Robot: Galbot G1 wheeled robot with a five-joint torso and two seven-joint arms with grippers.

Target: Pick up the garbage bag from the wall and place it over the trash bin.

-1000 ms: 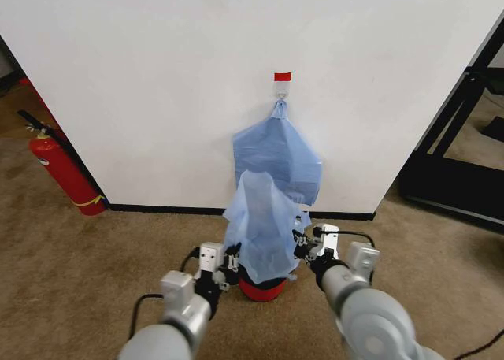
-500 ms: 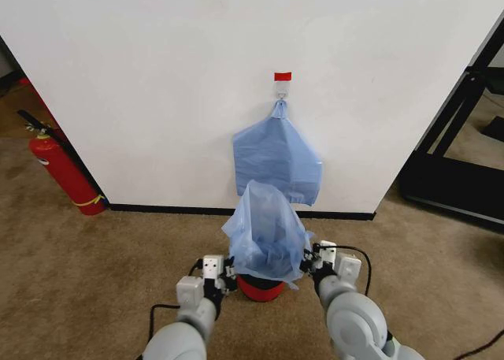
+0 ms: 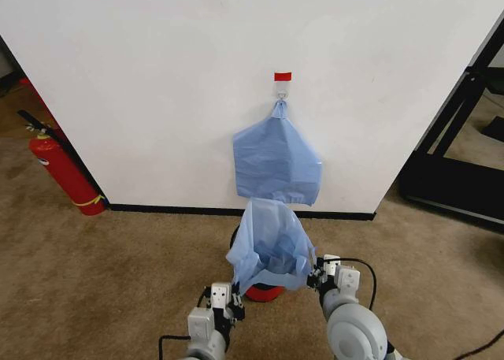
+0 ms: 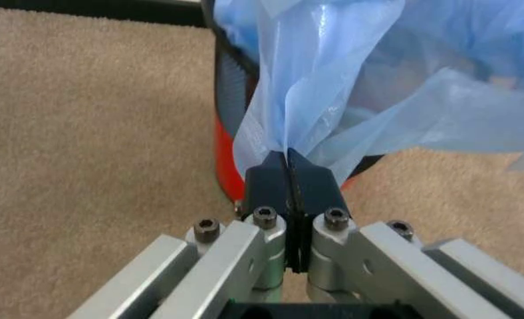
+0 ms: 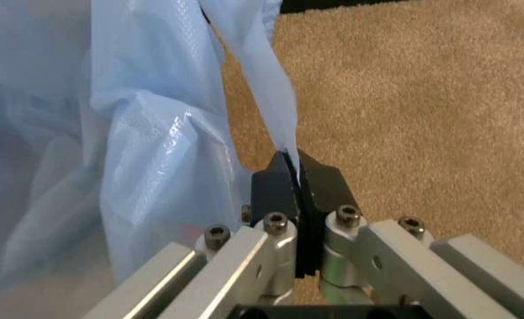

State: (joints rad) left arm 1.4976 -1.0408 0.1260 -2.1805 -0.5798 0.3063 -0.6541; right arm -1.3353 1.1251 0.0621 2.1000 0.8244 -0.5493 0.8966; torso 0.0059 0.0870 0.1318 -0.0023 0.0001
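Observation:
The light-blue garbage bag (image 3: 268,242) is set mouth-up in the trash bin, whose black rim (image 3: 235,235) and red base (image 3: 263,292) peek out around it. My left gripper (image 3: 233,300) is shut on the bag's hem at the bin's left side, and my right gripper (image 3: 316,276) is shut on the hem at the right. In the left wrist view the left gripper (image 4: 286,161) pinches a fold of the garbage bag (image 4: 360,100) beside the mesh trash bin (image 4: 229,100). In the right wrist view the right gripper (image 5: 290,163) clamps a strip of the garbage bag (image 5: 147,133).
A flat bundle of blue bags (image 3: 276,161) hangs from the red-and-white hook tag (image 3: 282,77) on the white wall (image 3: 157,76). A red fire extinguisher (image 3: 65,173) stands at the left and a black frame (image 3: 461,131) at the right. The floor is tan carpet (image 3: 94,281).
Both grippers have moved down and back toward me, drawing the bag's hem lower over the bin. The bag's tall peak has sunk and its hem is still held by the grippers.

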